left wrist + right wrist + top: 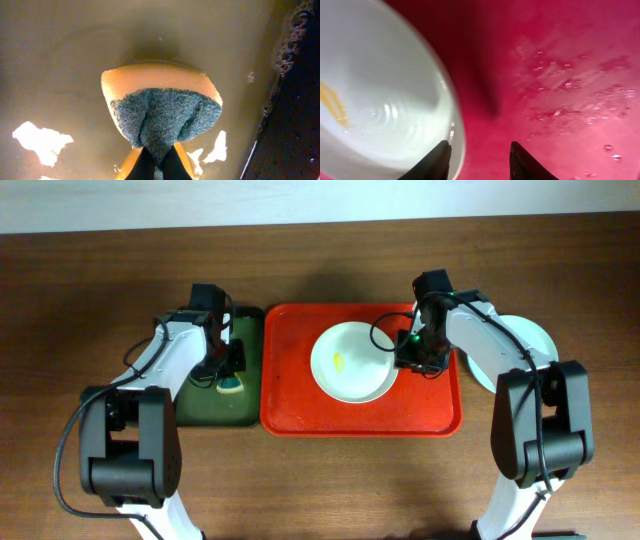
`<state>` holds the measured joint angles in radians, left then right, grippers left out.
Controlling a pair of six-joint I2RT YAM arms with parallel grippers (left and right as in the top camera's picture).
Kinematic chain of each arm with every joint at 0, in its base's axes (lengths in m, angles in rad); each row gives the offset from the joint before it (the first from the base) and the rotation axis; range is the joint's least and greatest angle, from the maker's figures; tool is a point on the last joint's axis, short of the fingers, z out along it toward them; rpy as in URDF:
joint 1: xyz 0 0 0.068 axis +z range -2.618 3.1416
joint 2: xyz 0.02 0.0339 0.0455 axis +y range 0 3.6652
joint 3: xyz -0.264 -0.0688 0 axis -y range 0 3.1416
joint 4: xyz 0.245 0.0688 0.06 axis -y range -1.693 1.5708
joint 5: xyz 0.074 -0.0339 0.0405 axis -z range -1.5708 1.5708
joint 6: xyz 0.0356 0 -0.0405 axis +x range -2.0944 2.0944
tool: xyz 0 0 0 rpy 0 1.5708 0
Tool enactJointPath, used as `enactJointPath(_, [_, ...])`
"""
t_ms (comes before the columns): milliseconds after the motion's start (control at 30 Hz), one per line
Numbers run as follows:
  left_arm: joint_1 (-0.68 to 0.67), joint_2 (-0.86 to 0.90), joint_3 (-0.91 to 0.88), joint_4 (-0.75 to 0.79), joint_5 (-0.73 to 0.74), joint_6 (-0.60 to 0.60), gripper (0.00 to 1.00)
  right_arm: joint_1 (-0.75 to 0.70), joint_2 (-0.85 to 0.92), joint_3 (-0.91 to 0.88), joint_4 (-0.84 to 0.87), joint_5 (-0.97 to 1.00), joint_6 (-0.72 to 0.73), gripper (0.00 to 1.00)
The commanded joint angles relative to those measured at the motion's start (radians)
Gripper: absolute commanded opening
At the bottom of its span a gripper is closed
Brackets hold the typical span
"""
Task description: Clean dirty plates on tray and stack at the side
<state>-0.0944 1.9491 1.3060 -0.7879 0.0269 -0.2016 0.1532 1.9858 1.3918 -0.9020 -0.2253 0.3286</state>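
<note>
Plate (352, 362), cream-white, yellow smear at centre.

Overhead: lies in red tray (300, 405), its rim touching or just beside right pincer (418, 358). A second pale plate (530, 340) sits outside the tray, on that pincer's far side. Left pincer (228, 370) is low over green tray (205, 408).

Left wrist: pincer clamped on sponge (160, 110), with wet tray floor just beyond the tips.

Right wrist: fingers (437, 165) spread, gripping nothing. The plate rim is at one finger, bare red tray beneath the other.

Handling: the rim probably needs a firm pinch before scrubbing; a wet plate is likely to slip.

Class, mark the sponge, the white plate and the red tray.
sponge (162, 117), left wrist view, dark scouring face.
white plate (368, 376), overhead view, bare inner surface.
red tray (298, 406), overhead view, bare floor, left side.
</note>
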Motion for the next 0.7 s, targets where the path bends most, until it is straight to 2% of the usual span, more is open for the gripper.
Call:
enactJointPath(0, [-0.003, 0.005, -0.001, 0.002, 0.011, 0.017, 0.00, 0.004, -0.003, 0.001, 0.022, -0.078, -0.007, 0.40])
enactJointPath(33, [-0.003, 0.005, -0.001, 0.003, 0.011, 0.017, 0.00, 0.003, -0.003, 0.001, 0.029, -0.073, -0.007, 0.39])
enactJointPath(67, [-0.003, 0.005, -0.001, 0.002, 0.011, 0.017, 0.00, 0.004, -0.003, 0.001, 0.032, -0.056, -0.007, 0.34])
enactJointPath(100, [-0.003, 0.005, -0.001, 0.002, 0.011, 0.017, 0.00, 0.005, -0.002, 0.000, 0.035, -0.020, -0.007, 0.24])
enactJointPath(133, [-0.003, 0.005, -0.001, 0.002, 0.011, 0.017, 0.00, 0.006, -0.002, -0.003, 0.040, 0.007, -0.007, 0.20])
enactJointPath(667, [-0.003, 0.005, -0.001, 0.002, 0.011, 0.017, 0.00, 0.058, 0.000, -0.003, 0.082, 0.054, -0.007, 0.22])
